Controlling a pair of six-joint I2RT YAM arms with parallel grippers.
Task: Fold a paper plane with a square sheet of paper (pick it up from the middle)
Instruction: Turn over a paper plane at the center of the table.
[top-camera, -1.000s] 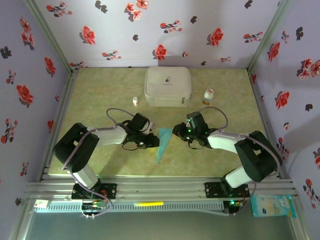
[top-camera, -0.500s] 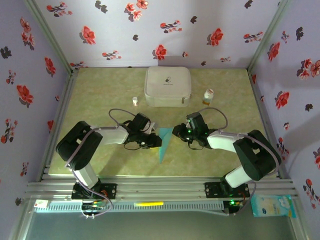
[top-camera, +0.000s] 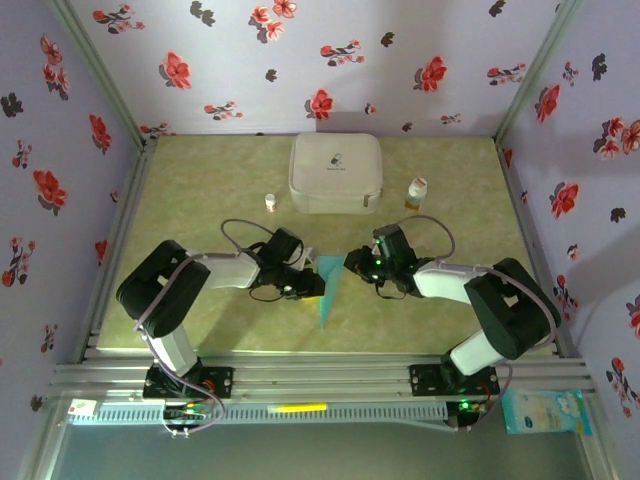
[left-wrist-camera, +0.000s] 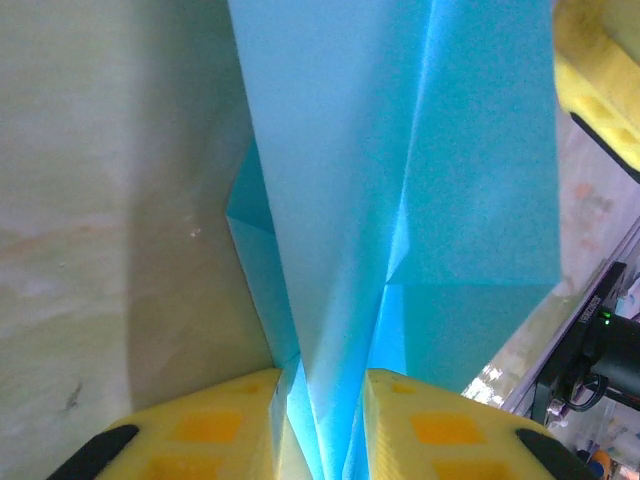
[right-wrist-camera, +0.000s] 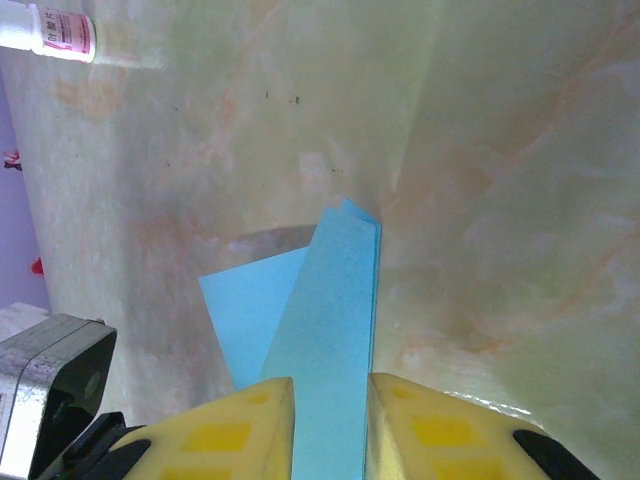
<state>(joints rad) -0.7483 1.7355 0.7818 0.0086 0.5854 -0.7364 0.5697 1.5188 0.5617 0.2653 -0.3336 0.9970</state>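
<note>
No writing can be read: the white rounded case (top-camera: 335, 172) at the upper centre of the top view bears one small dark logo, too small to make out. The bottle (right-wrist-camera: 48, 35) in the upper left corner of the right wrist view has a pink label whose print is blurred. A pale blue and white packet (top-camera: 545, 410) lies at the lower right, outside the table's rail, and its print is unreadable too. The table (top-camera: 200, 200) is a smooth green-beige marbled surface, and the walls around it are lilac with red and dark flowers. On the table there are one case, two small bottles and one piece of paper. The second bottle (top-camera: 270, 202) is tiny and white, standing just left of the case. The paper plane (top-camera: 327, 295) is thin light blue-teal paper, folded in crisp overlapping layers into a narrow triangle. It sits at the centre of the top view with its tip pointing toward the bottom edge. The left gripper (left-wrist-camera: 322, 385), with blocky yellow fingers, is closing on the paper's folded edge, the layers passing up between them. The right gripper (right-wrist-camera: 330, 385), with matching yellow fingers, is partly open around a narrow folded strip of the same paper.
</note>
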